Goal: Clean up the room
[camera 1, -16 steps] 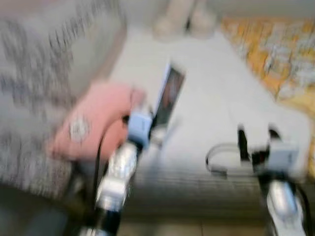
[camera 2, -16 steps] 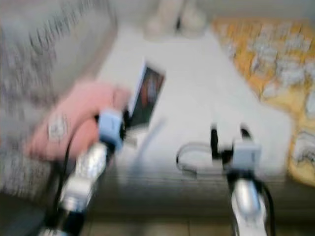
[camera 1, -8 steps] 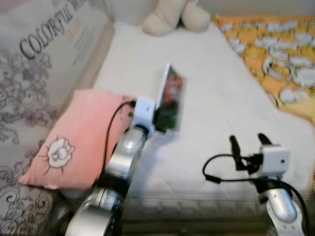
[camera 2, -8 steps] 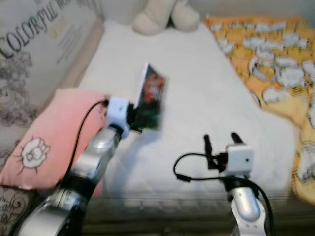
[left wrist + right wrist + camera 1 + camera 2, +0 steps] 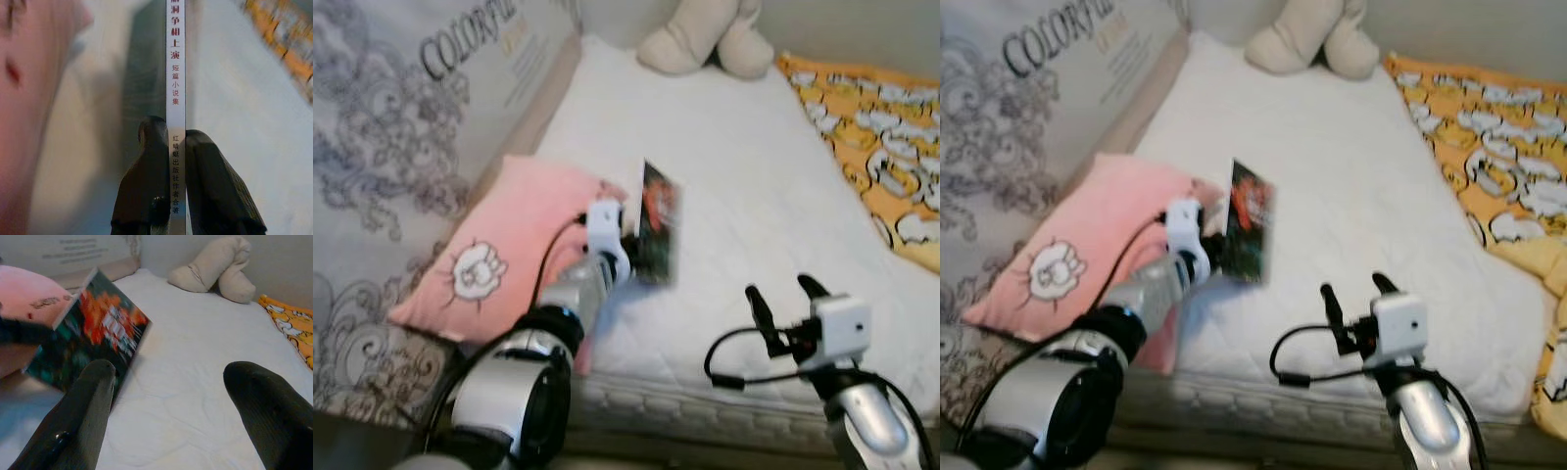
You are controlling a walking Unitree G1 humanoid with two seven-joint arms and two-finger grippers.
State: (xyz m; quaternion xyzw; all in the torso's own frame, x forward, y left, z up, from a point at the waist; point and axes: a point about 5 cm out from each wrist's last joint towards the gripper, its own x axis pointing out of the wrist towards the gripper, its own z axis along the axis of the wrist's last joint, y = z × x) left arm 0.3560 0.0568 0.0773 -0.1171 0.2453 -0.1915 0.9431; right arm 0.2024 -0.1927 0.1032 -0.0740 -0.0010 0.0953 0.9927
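Book (image 5: 657, 223) in left tool (image 5: 171, 147), pink pillow (image 5: 514, 245) beside, mattress (image 5: 754, 186) beneath.

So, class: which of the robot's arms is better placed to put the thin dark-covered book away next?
Left. The left claw is already shut on the thin dark-covered book, held above the white mattress. The right claw hangs open with nothing in it.

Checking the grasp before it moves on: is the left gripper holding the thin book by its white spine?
Yes: the left gripper has both black fingers shut on the thin book's white printed spine.
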